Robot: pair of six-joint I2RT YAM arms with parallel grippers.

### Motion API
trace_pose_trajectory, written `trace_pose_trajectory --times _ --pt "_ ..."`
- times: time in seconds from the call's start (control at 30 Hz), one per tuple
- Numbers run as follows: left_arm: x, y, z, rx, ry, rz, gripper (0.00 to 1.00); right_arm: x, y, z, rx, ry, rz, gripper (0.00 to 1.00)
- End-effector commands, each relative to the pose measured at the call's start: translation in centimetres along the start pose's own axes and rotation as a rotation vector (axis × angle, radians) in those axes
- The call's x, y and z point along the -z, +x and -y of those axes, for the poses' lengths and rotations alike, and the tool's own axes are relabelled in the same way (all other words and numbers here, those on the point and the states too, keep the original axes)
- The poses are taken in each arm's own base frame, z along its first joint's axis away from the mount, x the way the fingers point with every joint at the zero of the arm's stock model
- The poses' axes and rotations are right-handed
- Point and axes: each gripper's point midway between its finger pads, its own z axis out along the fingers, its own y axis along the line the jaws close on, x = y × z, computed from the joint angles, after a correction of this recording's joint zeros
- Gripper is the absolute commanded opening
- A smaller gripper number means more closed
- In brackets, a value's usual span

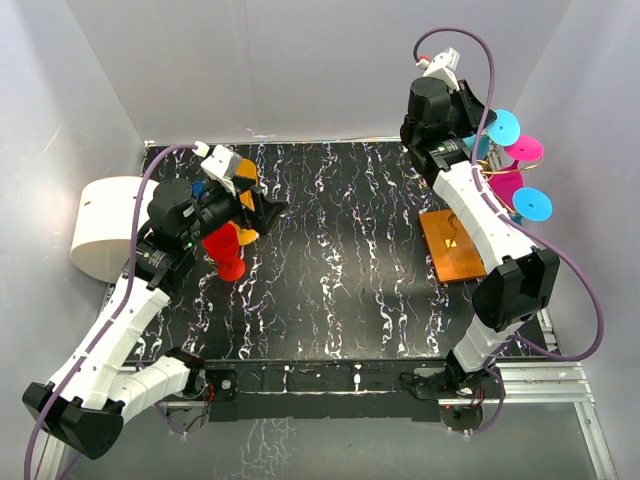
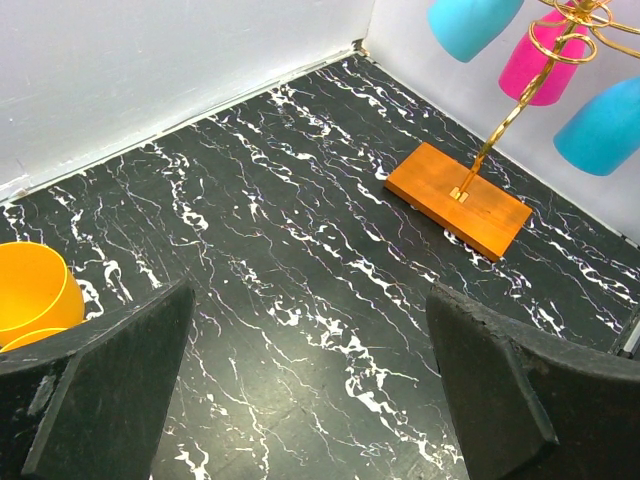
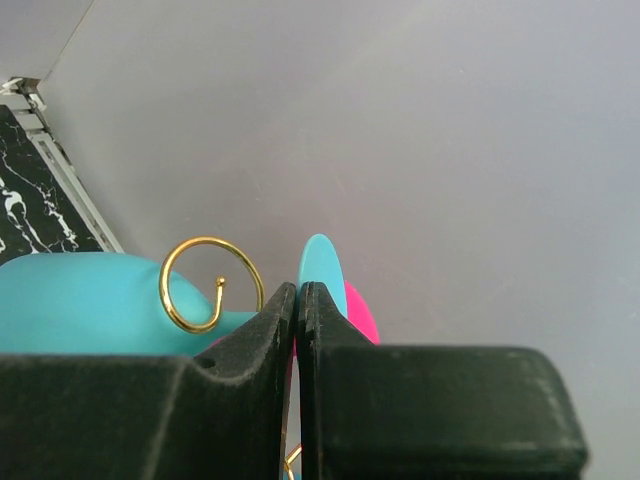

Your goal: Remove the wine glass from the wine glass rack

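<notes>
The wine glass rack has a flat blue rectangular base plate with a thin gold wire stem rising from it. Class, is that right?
Not quite: the flat rectangular base plate is orange, not blue. The thin gold wire stem does rise from it. The left wrist view shows this.

wine glass rack (image 1: 452, 245) at table's (image 1: 330, 260) right, glasses (image 1: 532, 204) hung on it, several cups (image 1: 226, 258) left

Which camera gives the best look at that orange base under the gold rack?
The left wrist view: the orange base lies whole and uncovered, with its gold stem rising from it. In the top view, the right arm hides part of the base. The right wrist view shows only a gold hook, no base.
</notes>
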Motion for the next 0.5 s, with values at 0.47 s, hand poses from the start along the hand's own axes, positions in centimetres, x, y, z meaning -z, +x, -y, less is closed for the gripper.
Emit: trace_pose_trajectory --times 0.47 --pt "0.2 -0.4 0.3 -0.032 -0.001 0.021 0.99 0.1 -1.6 -0.2 -0.17 -0.097 0.041 0.0"
